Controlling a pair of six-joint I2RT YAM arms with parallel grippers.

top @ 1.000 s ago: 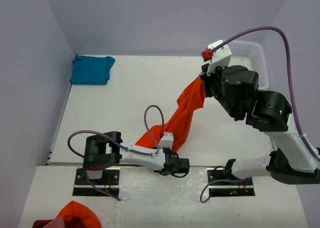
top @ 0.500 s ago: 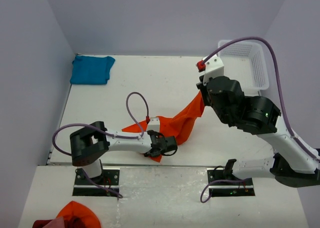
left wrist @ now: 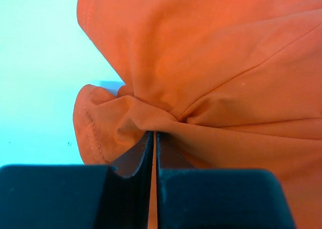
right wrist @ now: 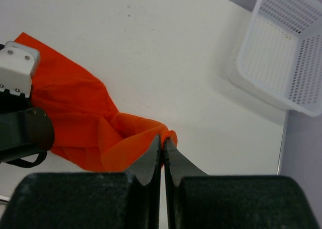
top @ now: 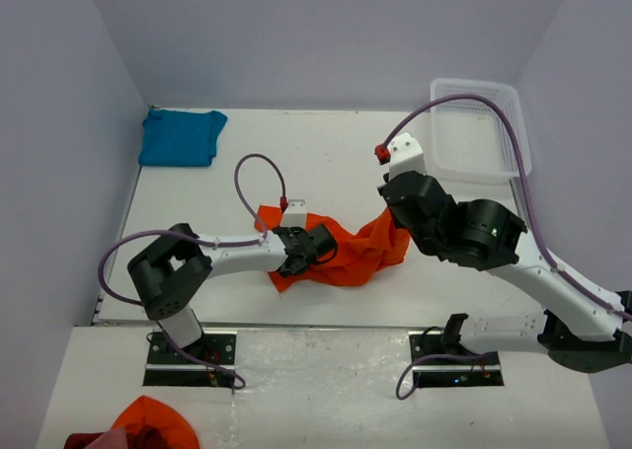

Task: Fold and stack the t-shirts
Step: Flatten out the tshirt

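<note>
Fabric pinched at both ends — left gripper [left wrist: 154, 134] and right gripper [right wrist: 162, 138] each clamp an edge of the orange shirt [top: 346, 257], bunched near centre, likely to spread it flat, while the teal shirt [top: 181, 136] lies folded at ten o'clock.

I see the orange t-shirt [top: 346, 257] bunched in a wrinkled, unfolded heap just below the middle of the top view, stretched left to right. Its left part is pinched in the left gripper [left wrist: 155, 137], with a stitched hem curling out beside the pinch. Its right tip is drawn to a peak in the right gripper [right wrist: 162, 140]. The teal t-shirt [top: 181, 137] lies folded flat in the upper left, well apart from the orange one.
</note>
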